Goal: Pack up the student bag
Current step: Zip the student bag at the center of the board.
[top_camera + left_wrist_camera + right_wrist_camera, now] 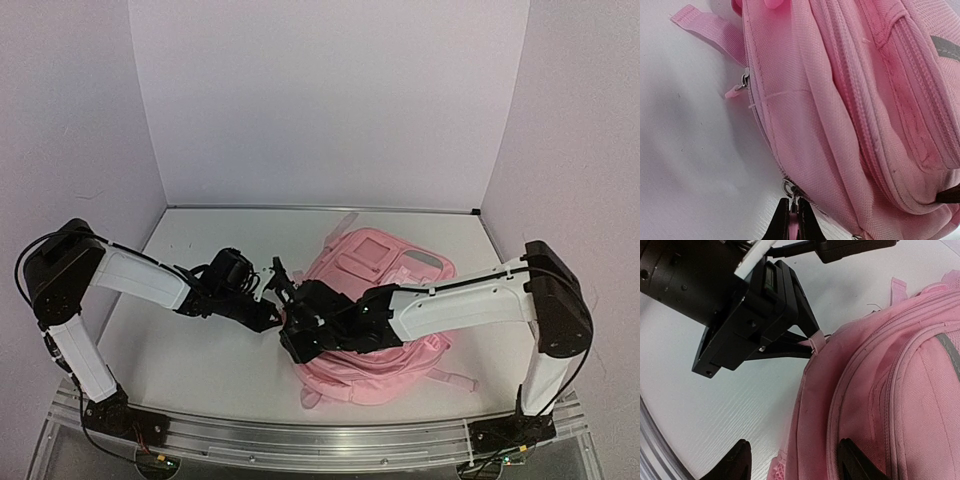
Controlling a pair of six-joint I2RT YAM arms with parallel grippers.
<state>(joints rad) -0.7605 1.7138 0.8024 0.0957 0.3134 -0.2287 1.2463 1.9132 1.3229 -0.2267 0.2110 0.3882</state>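
The pink student bag point(375, 260) lies flat on the white table, right of centre. My left gripper point(794, 220) is shut on a pink zipper pull at the bag's left edge, just below the slider's metal ring point(787, 187). In the right wrist view the same left gripper point(807, 342) pinches that pull point(816, 341). My right gripper point(797, 462) is open and straddles the edge of the bag point(890, 405). One finger point(740, 462) is over the table and the other point(855, 465) over the fabric. In the top view both grippers meet at the bag's near-left corner point(290, 328).
A second zipper pull point(735, 91) and a loose pink strap point(710, 30) lie on the table by the bag's side. Another strap point(455, 380) trails at the bag's near right. White walls enclose the table, and a metal rail point(320, 440) runs along the front edge.
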